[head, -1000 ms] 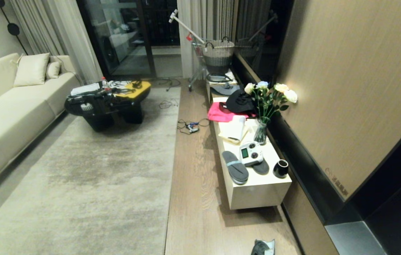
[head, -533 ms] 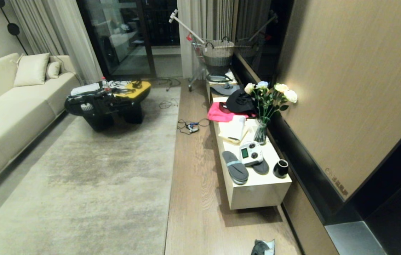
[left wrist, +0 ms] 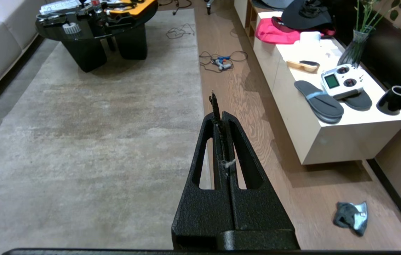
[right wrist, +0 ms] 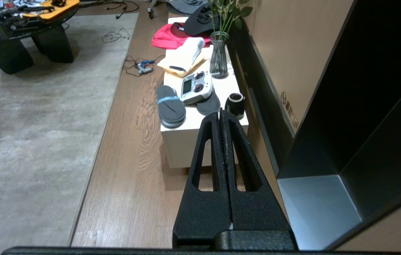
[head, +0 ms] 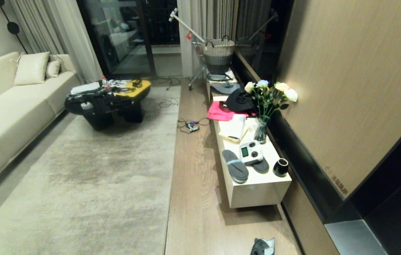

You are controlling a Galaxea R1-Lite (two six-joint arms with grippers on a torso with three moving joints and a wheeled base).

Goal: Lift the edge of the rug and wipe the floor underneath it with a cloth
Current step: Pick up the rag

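Well ahead of the left gripper (left wrist: 221,117) and off to the low bench's side, the cloth (left wrist: 351,217) lies crumpled on the floor (head: 200,198), a small fluffy rag, dark grey-teal with a whitish patch turned up. Both grippers are pressed fully together and empty: the left one's black textured fingers (left wrist: 237,148) meet in a narrow wedge with a wisp of lint caught between them, and the right gripper (right wrist: 221,117) looks the same, pointed toward the bench (right wrist: 186,141) with its slippers and black cup. The rug edge (head: 172,166) runs as a thin straight border beyond the left fingertips, lying flat on glossy, dark-grained wood planks; the pile is short, pale grey-beige and mottled. Nothing is started, so the first job is probably fetching the rag: spread the fingers early, come down over its bunched middle rather than a loose corner, and pinch deep so the soft fabric does not slip.
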